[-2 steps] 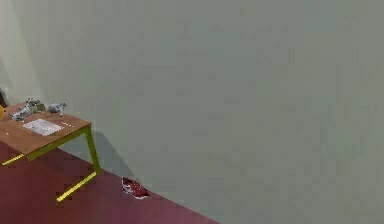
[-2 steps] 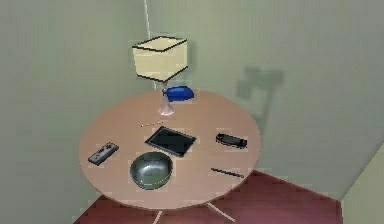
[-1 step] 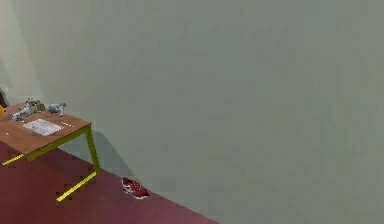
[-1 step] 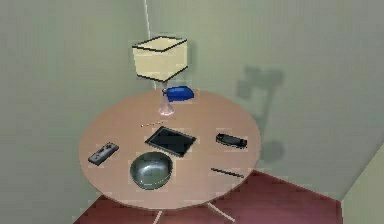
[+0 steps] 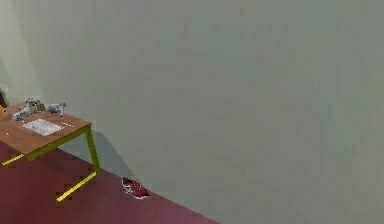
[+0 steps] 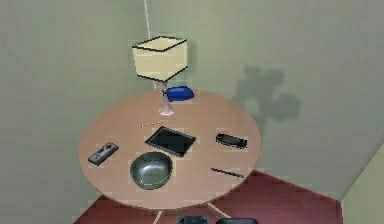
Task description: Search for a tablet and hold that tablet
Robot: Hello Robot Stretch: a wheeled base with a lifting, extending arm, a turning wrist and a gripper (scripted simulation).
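Observation:
A dark flat rectangular slab, shaped like a tablet (image 6: 171, 140), lies near the middle of a round light-brown table (image 6: 110, 125) in the arm side view. Its edge is pale and its face is black. Around it on the tabletop lie a dark remote-like bar (image 6: 103, 154), a grey metal bowl (image 6: 151, 170), a small black device (image 6: 231, 140) and a thin pen-like stick (image 6: 226, 172).
A lamp with a cream square shade (image 6: 160, 58) and a blue object (image 6: 179, 93) stand at the round table's far side. Dark shapes (image 6: 215, 219) sit at the arm side view's bottom edge. The forward view has a wooden desk (image 5: 60, 128) with yellow-green legs, a red shoe (image 5: 134, 187) on dark red floor, and a pale wall.

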